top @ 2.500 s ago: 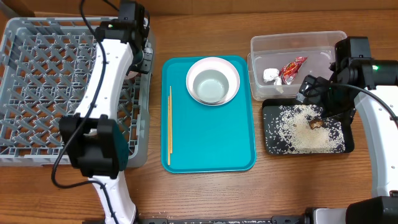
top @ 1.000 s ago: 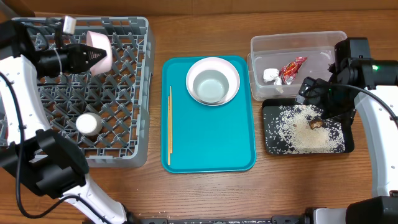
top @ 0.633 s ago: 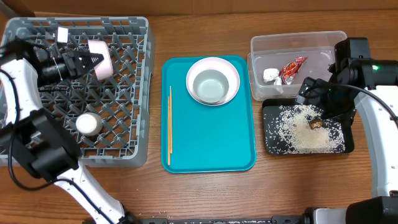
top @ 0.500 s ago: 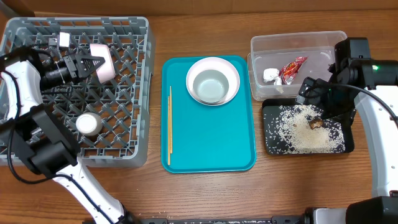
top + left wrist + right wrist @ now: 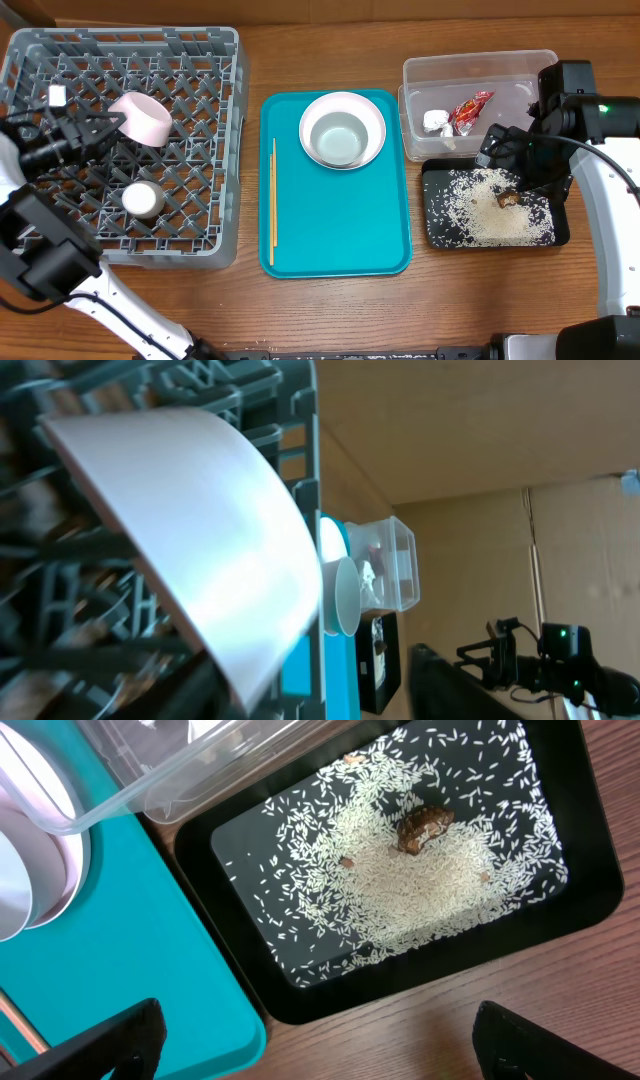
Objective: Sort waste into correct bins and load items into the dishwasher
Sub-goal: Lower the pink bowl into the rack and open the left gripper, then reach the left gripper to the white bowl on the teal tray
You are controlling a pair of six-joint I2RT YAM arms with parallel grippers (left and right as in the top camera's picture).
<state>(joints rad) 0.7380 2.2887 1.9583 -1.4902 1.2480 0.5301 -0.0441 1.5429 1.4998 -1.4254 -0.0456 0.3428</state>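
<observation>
The pink-rimmed bowl (image 5: 140, 117) lies tipped on its side in the dish rack (image 5: 228, 150), toward the back. Expect it to be light, rigid, glossy and probably slippery. It's likely breakable, so pinch the rim wall and don't squeeze hard. It's round, so it has no long axis. Its mouth looks turned toward the left gripper (image 5: 108, 128), but you can't be sure from these views. That gripper sits just beside the bowl with its jaws parted, gripping nothing. The 2 chopsticks (image 5: 273, 200) lie on the teal tray (image 5: 340, 225), long axis running front to back. They're thin, stiff and prone to rolling, so take them mid-length, across the axis. The right gripper (image 5: 498, 147) hangs wide open and empty over the black tray (image 5: 560, 238).
</observation>
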